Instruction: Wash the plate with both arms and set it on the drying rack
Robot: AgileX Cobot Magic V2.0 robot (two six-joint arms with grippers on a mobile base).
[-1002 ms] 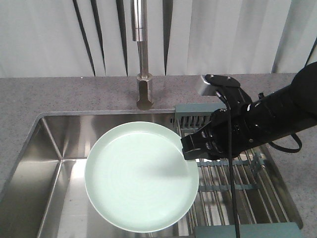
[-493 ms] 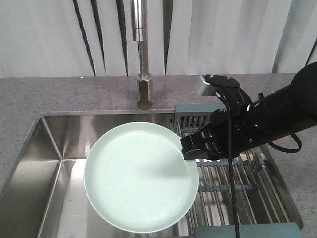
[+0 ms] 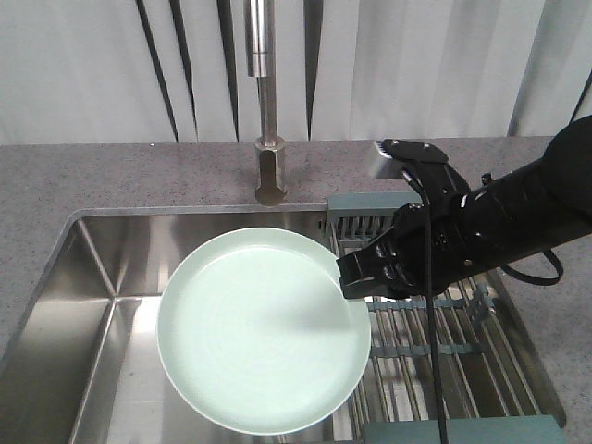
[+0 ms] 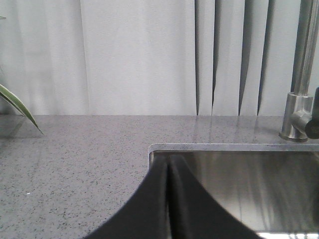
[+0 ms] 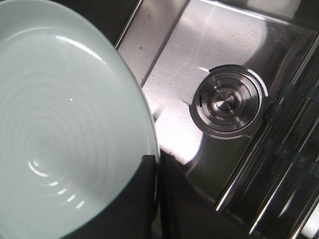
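The pale mint-green plate (image 3: 264, 328) hangs over the steel sink basin (image 3: 102, 305), face up and tilted slightly, its right rim overlapping the left edge of the drying rack (image 3: 444, 342). The right pincer (image 3: 350, 277) pinches that rim, one black finger above and one below; in the wrist view the rim runs between the two fingers (image 5: 144, 199), with the round drain (image 5: 227, 102) on the basin floor beyond. The bulky black right arm (image 3: 499, 227) reaches in across the rack's metal wires, a black cable hanging from it. The faucet (image 3: 268, 139) rises from the grey speckled worktop (image 3: 120, 176) behind the basin. The left pincer (image 4: 168, 169) is off over the basin's corner, its fingers pressed together on nothing, with a green leaf (image 4: 17, 107) at the far edge.
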